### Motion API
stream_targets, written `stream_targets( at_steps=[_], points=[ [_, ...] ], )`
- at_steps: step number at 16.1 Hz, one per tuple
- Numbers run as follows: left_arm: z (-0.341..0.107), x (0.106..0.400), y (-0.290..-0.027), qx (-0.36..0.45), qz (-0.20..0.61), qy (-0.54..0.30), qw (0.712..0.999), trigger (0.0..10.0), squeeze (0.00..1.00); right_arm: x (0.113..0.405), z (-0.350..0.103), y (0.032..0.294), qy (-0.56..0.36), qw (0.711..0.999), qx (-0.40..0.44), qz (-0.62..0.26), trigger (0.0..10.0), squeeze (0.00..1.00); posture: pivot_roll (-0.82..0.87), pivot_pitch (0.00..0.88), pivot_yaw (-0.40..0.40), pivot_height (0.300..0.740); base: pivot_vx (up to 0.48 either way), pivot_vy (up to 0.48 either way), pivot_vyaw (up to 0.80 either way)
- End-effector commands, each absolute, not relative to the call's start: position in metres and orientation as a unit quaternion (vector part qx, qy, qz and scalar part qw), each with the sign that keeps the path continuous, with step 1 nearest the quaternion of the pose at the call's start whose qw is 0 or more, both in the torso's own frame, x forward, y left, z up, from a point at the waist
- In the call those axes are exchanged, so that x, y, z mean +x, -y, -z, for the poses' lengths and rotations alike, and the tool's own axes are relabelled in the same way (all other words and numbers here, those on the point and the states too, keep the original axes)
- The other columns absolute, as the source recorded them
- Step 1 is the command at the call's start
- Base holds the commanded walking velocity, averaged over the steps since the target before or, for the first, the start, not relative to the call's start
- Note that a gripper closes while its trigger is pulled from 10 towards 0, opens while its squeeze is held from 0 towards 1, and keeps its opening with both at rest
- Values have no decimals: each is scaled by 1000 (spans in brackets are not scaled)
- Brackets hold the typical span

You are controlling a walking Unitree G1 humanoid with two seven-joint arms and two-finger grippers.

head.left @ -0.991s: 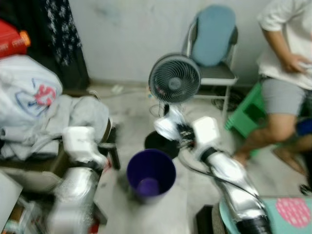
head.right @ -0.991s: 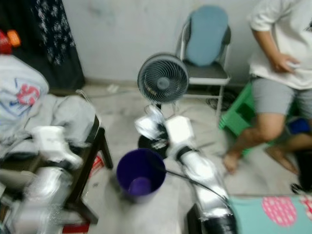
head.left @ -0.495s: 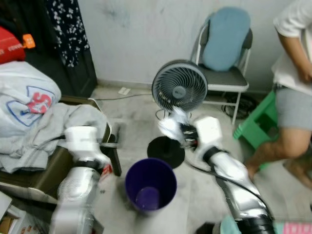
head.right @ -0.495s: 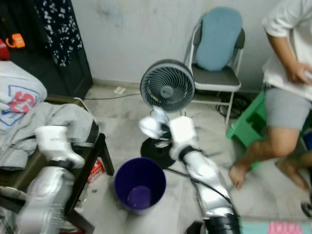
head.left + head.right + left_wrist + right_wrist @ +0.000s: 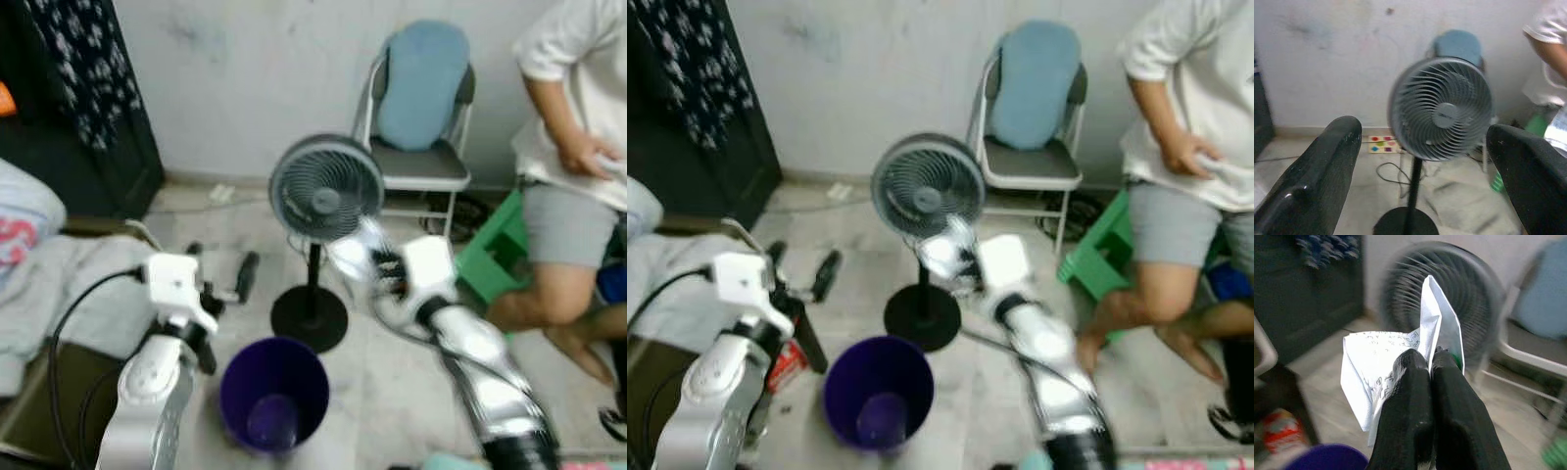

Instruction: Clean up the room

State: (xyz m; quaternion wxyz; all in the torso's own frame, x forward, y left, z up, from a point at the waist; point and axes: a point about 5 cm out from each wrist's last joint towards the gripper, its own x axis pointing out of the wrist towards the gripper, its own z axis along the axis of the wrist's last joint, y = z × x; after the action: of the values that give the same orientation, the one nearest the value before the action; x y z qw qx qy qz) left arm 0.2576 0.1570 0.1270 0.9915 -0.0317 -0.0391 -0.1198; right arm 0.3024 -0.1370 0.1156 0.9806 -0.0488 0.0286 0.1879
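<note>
The right end effector (image 5: 1422,363) is clamped on a crumpled paper (image 5: 1382,367) beside the fan (image 5: 324,188), above the purple bin (image 5: 273,392). The left end effector (image 5: 217,272) hangs spread apart.

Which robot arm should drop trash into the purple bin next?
The right. The right gripper is already shut on a crumpled white paper, held up beside the fan and near the purple bin. The left gripper is open and holds nothing.
</note>
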Motion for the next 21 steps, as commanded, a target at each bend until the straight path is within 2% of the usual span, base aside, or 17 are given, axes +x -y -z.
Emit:
stream_targets(
  at_steps=[1,5,8,9,11,12,16,21],
  points=[
    [-127,255,-174,-9,107,38,994,10000,0,303,-116,133,-30,978,-47,-199,10000,0,15,34,-59,740,0,0,0],
    [-130,251,-180,3,113,38,993,10000,0,301,-110,142,-35,980,-58,-187,10000,0,19,51,-42,740,0,0,530],
    [-133,250,-174,6,131,45,990,10000,0,300,-108,147,-37,982,-57,-174,10000,0,14,65,-29,740,0,0,800],
    [-137,249,-166,14,163,55,985,10000,0,300,-107,156,-41,986,-59,-152,10000,0,9,76,-19,740,0,0,800],
    [-138,246,-157,15,203,56,977,10000,0,300,-101,167,-51,988,-66,-126,10000,0,6,82,-13,740,0,0,0],
    [-139,241,-150,33,258,56,964,10000,0,296,-92,181,-65,991,-81,-89,10000,0,5,93,-3,740,0,0,0],
    [-143,237,-153,47,300,52,951,10000,0,286,-69,211,-110,991,-73,-6,10000,0,17,110,11,740,0,0,0],
    [-142,230,-152,69,342,39,936,10000,0,280,-43,229,-152,985,-69,32,10000,0,24,126,33,740,0,0,0]
  ],
)
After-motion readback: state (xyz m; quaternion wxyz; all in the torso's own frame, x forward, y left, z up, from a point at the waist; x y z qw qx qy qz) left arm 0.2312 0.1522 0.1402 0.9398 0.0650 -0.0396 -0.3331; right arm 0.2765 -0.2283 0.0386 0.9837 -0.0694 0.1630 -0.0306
